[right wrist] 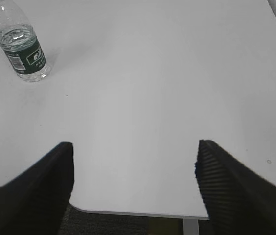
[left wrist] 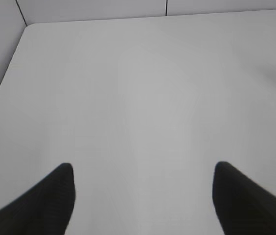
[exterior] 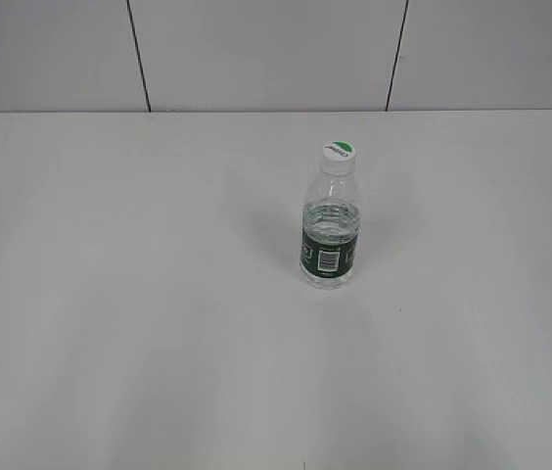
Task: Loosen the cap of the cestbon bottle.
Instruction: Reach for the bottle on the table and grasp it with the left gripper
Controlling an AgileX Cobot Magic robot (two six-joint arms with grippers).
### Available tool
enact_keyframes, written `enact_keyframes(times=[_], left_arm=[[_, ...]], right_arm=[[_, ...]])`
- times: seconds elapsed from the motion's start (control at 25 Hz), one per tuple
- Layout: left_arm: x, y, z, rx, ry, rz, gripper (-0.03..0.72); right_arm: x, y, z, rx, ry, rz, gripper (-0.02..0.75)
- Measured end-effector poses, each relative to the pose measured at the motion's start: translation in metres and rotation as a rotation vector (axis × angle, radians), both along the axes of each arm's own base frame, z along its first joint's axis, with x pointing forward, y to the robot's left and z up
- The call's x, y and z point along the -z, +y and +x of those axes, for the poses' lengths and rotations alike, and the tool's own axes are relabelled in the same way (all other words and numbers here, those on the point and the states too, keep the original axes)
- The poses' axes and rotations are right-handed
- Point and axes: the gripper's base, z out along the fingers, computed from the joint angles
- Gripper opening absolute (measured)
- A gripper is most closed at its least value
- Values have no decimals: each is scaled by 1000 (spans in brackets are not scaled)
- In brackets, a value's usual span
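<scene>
Toward the desk's far edge, right of centre, the cestbon bottle stood upright with the cap on.
Left gripper and right gripper both gaped wide, holding nothing, well apart from it near the front edge; the approach seemed not yet begun, so next one must steady the body, one the cap.

Bright, even light; faint shadow left of the bottle; left wrist view soft.
</scene>
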Motion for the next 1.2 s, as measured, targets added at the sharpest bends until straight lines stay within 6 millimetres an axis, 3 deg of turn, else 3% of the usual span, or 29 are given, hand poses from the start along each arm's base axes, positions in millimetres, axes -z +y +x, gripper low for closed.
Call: enact_keyframes(times=[0.48, 0.84, 1.2], left_arm=[[-21, 0, 6, 0, -191, 6, 527], [-34, 0, 47, 9, -284, 7, 527], [-29, -6, 93, 84, -337, -9, 527]], right_arm=[[0, 0, 0, 0, -1, 0, 588], [0, 0, 0, 0, -1, 0, 588], [0, 0, 0, 0, -1, 0, 588]])
